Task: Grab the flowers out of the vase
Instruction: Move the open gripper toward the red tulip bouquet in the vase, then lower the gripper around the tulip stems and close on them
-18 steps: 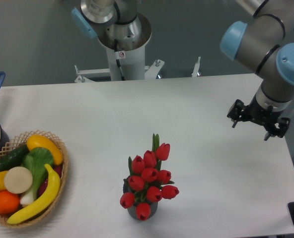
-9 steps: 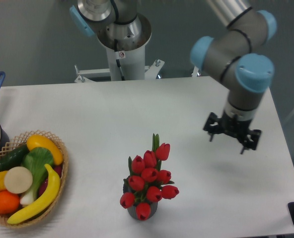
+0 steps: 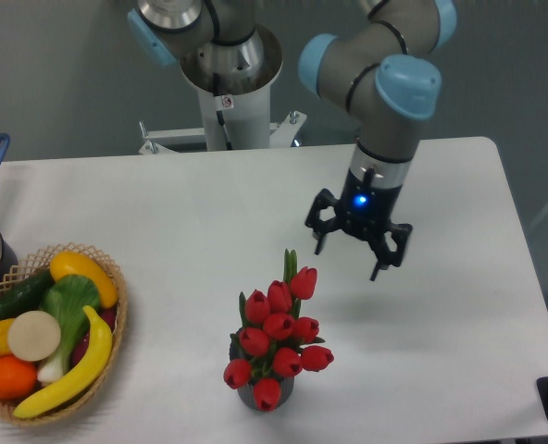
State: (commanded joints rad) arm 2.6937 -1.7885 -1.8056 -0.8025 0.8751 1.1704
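Since 1 second ago I've swung the gripper (image 3: 358, 248) from the right edge toward centre frame, fingers spread, holding nothing. The flowers (image 3: 278, 335) stand in the vase (image 3: 265, 394), lower centre. I'd lower beside the vase, then reach in from the right.

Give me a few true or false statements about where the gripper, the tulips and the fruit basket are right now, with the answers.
1. The red tulip flowers stand in the small dark grey vase. True.
2. The gripper is shut on the flowers. False: it is open and apart from them, up and to the right in the picture.
3. The woven wicker basket of toy fruit and vegetables sits at the left of the white table. True.
4. The vase lies tipped over. False: it stands upright.
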